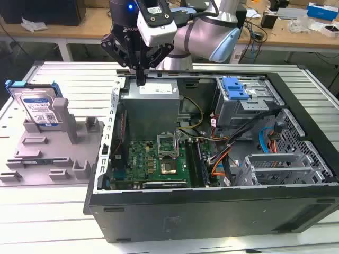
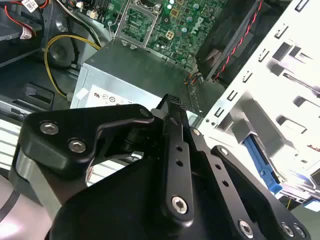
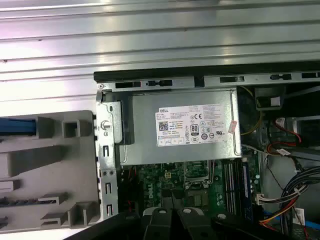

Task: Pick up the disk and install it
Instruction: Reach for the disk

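The pincer (image 1: 140, 79) hangs tip-down over the far end of the open computer case (image 1: 212, 211), its two fingers pressed together with nothing between them. Directly under it is the grey power supply (image 1: 153, 103), and the tip looks just above that box, though I can't tell whether they touch. In the second wrist view the black fingers (image 2: 175, 117) run side by side with no gap.

The disk (image 1: 37, 106) is well apart from the pincer, over at the exterior view's left. It stands on edge in a grey moulded holder (image 1: 53, 153), label facing out and blue bracket on top. My read is that propping it upright leaves its upper edge free for a grasp from above. Nothing has hold of it, so the pick-up is not yet done.

Inside the case, the green motherboard (image 1: 153, 159) lies flat, and a blue-latched drive cage (image 1: 234, 87) sits at the far corner on the exterior view's right. That looks like the likely home for the disk.

Case and holder share a ribbed metal tabletop (image 1: 63, 79). Behind the arm (image 1: 206, 37) stands a wooden workbench (image 1: 95, 24) scattered with boxes and cables.
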### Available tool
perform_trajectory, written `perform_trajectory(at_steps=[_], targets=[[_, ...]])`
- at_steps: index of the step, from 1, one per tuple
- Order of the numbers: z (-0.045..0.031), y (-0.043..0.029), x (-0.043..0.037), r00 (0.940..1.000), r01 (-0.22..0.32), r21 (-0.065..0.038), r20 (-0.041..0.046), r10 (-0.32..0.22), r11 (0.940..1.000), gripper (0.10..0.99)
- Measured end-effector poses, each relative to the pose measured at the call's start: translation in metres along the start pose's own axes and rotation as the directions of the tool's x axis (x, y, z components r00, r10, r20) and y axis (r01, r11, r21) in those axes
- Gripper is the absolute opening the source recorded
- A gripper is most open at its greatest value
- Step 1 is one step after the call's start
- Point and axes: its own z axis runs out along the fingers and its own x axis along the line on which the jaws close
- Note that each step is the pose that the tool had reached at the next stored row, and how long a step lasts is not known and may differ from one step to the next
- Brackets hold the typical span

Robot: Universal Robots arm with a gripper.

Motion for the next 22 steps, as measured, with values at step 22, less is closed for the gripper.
perform_trajectory(at_steps=[22], targets=[[0.0010,0.0169,0.0779,1.0000,-0.001,0.001,-0.0079,0.001,1.0000,0.106]])
